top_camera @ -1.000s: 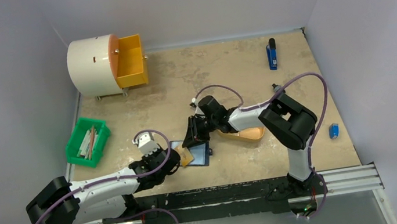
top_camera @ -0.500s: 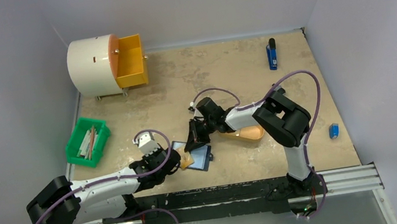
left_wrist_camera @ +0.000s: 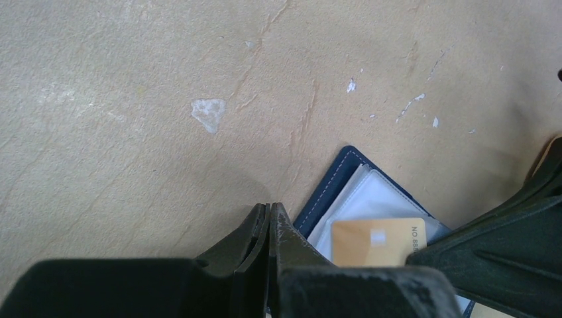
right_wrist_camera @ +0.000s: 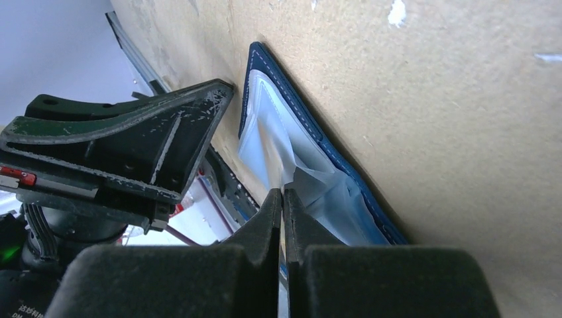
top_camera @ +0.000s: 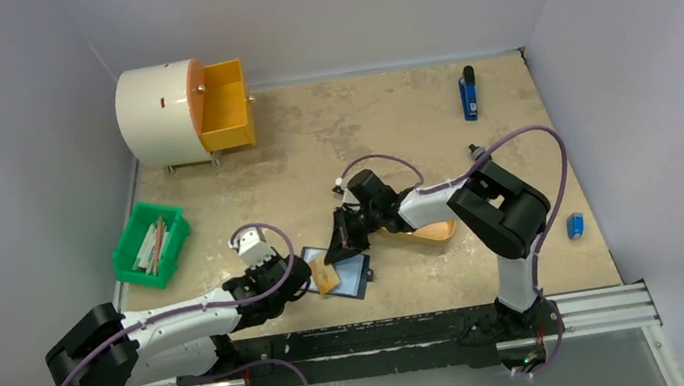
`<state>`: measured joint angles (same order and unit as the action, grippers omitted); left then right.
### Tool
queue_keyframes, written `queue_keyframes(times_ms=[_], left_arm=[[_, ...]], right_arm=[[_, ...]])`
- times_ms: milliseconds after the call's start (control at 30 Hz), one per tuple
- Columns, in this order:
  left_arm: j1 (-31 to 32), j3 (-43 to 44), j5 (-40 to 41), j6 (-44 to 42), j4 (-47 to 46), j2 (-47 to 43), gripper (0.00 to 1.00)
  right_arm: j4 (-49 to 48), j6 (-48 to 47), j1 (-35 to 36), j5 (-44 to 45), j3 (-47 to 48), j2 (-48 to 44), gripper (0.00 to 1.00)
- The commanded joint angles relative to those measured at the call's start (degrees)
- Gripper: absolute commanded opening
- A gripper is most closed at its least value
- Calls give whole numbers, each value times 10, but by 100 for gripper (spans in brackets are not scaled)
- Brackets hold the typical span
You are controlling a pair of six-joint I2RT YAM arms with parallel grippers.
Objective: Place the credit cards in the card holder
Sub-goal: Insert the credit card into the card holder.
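Finding the card holder (top_camera: 354,275) lying open on the surface (top_camera: 358,120), close to the front edge, between the two arms. Seeing lots of bare room behind it, up to the white drum (top_camera: 160,112). Spotting the green bin (top_camera: 151,244) well off to the left and the orange tray (top_camera: 434,231) just beside the right arm. Seeing one tan credit card (left_wrist_camera: 378,242) resting on the clear pocket.

Pressing the left claw (left_wrist_camera: 270,215) fully shut, holding nothing, tips just beside the navy edge. Squeezing the right claw (right_wrist_camera: 283,199) shut as well, tips touching the clear pocket; not able to tell if pinching it.

Reaching low and long from the left. Bending back and tilting down from the right.
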<state>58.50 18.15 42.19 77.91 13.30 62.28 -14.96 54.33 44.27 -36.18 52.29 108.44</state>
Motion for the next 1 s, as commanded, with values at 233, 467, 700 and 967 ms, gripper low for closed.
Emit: queue_keyframes(times_ms=[233, 467, 700, 967], left_arm=[[-2, 0, 4, 19, 33, -32, 0], [-2, -9, -4, -43, 19, -161, 39], [-2, -37, -102, -109, -106, -145, 35], [-3, -39, -147, -121, -198, -10, 13]], right_arm=[[23, -36, -15, 28, -18, -40, 0], [106, -137, -16, 40, 46, -18, 0], [140, -187, -17, 25, 89, 3, 0], [189, -233, -23, 9, 137, 31, 0]])
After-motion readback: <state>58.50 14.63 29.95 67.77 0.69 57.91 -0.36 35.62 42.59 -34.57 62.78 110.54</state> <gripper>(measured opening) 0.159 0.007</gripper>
